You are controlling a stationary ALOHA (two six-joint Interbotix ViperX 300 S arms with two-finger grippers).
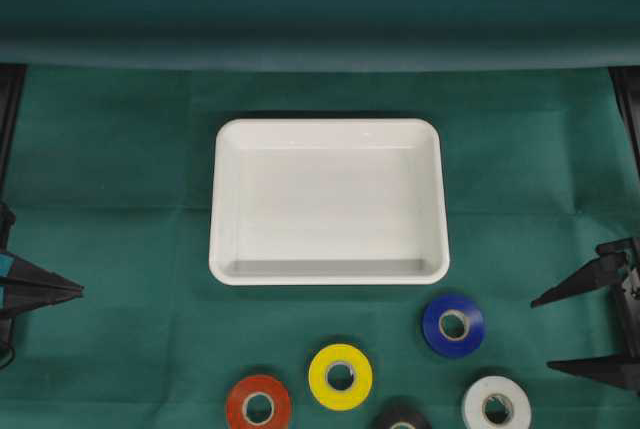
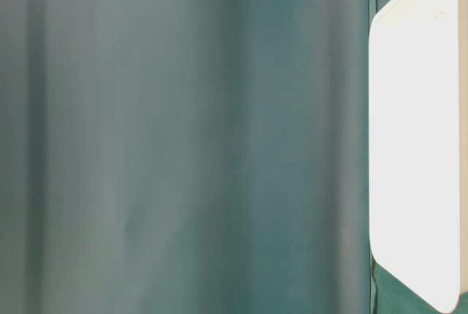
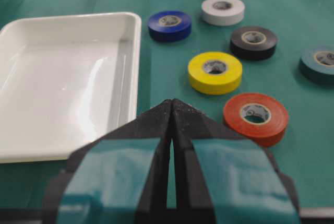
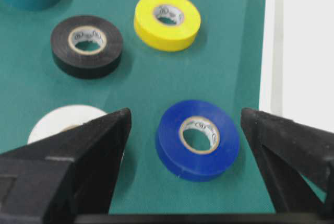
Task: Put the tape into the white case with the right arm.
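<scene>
The white case (image 1: pixel 328 127) lies empty in the middle of the green cloth; it also shows in the left wrist view (image 3: pixel 68 78) and along the right edge of the right wrist view (image 4: pixel 308 46). Several tape rolls lie flat in front of it: blue (image 1: pixel 433 321), yellow (image 1: pixel 318 379), red (image 1: pixel 236 407), black (image 1: pixel 402 412) and white (image 1: pixel 474 401). My right gripper (image 1: pixel 543 333) stands open at the right, its fingers wide apart and empty. The blue tape (image 4: pixel 169 140) lies just ahead of it (image 4: pixel 185 113), apart from both fingers. My left gripper (image 1: pixel 78 292) rests shut at the left edge.
A teal roll (image 3: pixel 318 62) lies beyond the black one, out of the overhead view. A green curtain hangs behind the table. The table-level view shows only blurred cloth and the case's side (image 2: pixel 417 146).
</scene>
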